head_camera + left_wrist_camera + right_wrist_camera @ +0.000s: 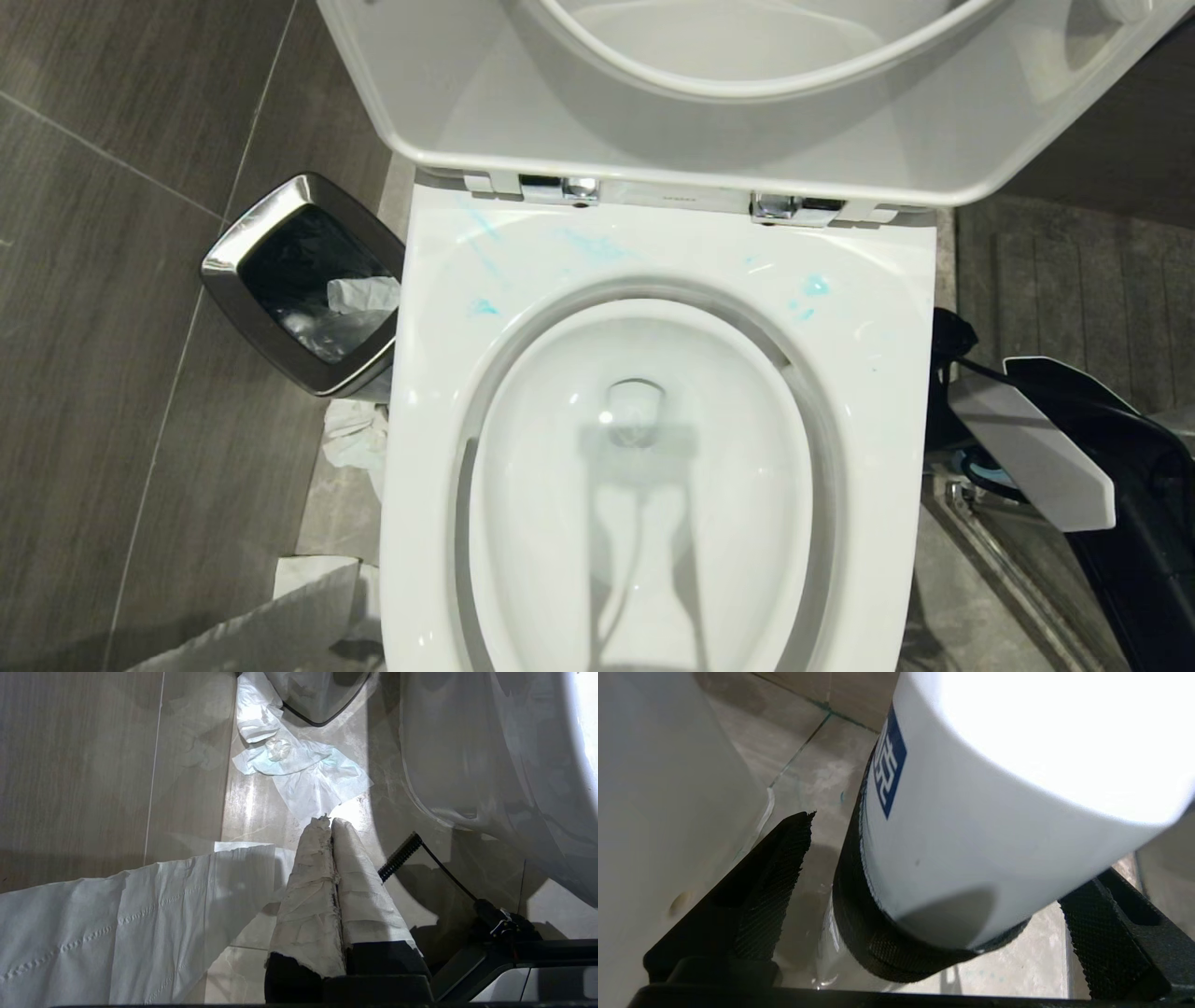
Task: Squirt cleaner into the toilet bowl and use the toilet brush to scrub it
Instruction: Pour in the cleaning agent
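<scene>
The right end effector, low beside the toilet bowl on its right, stands wide around a white, black-based cylinder, upright between its fingers, untouched by either.

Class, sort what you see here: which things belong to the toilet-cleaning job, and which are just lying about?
Job:
toilet bowl
turquoise cleaner streaks on its rim

Lying about:
chrome-rimmed black bin with paper inside
crumpled tissue on the floor beside the bowl
long paper sheet on the floor
</scene>
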Controlling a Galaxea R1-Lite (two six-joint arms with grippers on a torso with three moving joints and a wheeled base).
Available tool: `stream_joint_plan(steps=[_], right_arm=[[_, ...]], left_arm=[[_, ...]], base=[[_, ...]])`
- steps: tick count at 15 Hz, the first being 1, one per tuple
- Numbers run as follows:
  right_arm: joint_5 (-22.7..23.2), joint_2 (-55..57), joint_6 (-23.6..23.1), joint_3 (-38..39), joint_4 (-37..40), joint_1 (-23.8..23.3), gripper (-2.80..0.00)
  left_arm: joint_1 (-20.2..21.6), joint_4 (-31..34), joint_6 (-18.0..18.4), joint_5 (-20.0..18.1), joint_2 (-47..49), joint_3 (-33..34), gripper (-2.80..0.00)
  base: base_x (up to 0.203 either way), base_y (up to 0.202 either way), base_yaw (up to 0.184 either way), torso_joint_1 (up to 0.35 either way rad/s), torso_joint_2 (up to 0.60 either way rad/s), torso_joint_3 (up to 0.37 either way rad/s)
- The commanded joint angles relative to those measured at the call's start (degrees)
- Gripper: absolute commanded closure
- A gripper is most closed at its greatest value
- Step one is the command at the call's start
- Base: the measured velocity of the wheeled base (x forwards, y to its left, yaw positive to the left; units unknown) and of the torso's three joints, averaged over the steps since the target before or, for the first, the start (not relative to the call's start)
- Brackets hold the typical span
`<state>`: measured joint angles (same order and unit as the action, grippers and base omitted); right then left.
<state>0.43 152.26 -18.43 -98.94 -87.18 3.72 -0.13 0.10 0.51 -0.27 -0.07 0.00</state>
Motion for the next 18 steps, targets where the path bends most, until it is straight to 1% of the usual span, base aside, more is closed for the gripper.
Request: stream_joint_plan(steps=[1, 18], right_arm=[[0.0, 0.4, -0.2, -0.9, -0.5, 0.1, -2.80], [0.0, 3.5, -1.4, -5.1, -0.5, 0.1, -2.80]], left_arm=[[0.0, 0.1, 0.0, 0.0, 0.1, 0.1, 0.00], [0.0, 0.0, 0.0, 0.0, 0.1, 0.1, 0.00]], base=[[0.000, 0.000, 0.000, 0.000, 0.00, 0.000], [0.000, 0.000, 0.000, 0.000, 0.00, 0.000]])
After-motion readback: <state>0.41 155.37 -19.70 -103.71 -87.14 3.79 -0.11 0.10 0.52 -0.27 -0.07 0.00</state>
